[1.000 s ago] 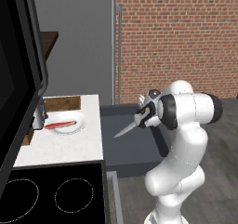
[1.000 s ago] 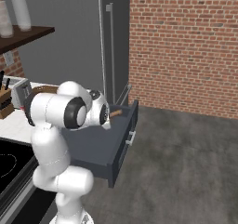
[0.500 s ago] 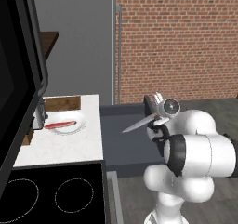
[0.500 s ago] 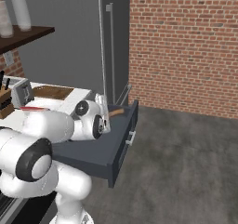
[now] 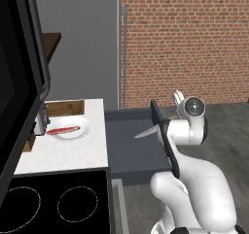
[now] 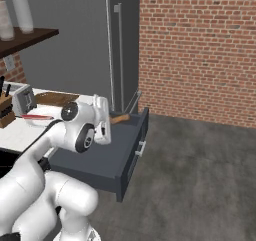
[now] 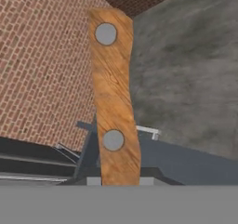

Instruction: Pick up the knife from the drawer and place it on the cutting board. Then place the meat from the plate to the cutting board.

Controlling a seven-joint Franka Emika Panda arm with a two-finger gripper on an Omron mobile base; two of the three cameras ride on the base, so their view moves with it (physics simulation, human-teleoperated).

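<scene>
The pincer, clamped on the knife, has swung it higher above the open drawer; cutting board comes next.

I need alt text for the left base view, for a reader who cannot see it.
A white robot arm holds a knife above an open grey drawer, its blade pointing toward the white counter. There a strip of red meat lies on a plate, with a dark wooden cutting board behind.

one knife, one plate, one drawer.
</scene>
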